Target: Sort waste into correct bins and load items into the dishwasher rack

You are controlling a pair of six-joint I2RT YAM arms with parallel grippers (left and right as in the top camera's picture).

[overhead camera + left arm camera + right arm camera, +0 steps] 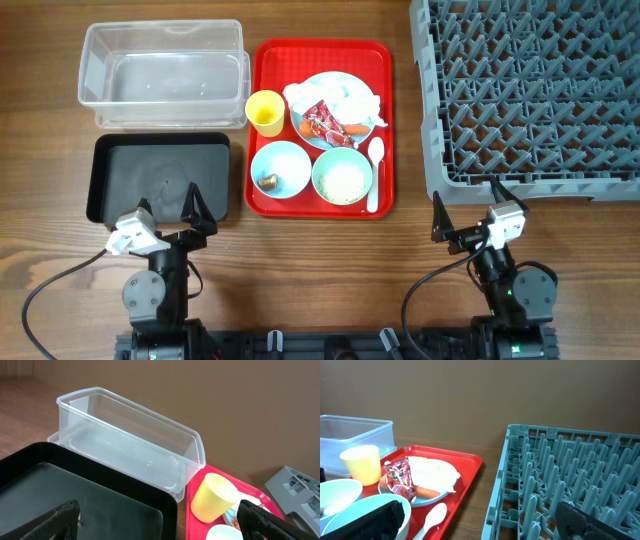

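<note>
Closest in, at the bottom edge: left tool (170, 212) and right tool (468, 205), both spread wide with nothing in them. Mid-frame is the red tray (385, 60). The plate (330, 80) sits up top with the napkin (340, 98), wrapper (322, 122) and carrot piece (357, 129) on it, and the yellow cup (264, 110) is to its left. The blue bowl (285, 160) holds a brown scrap (268, 182), the green bowl (342, 178) has rice (345, 182), and the spoon (375, 170) lies along the tray's right side. The clear tub (100, 60) is upper left, with the black tray (160, 175) just below it. The grey rack (530, 90) fills the bench's (60, 300) upper right.

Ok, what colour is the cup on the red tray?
Yellow; the cup shows best in the left wrist view.
</note>
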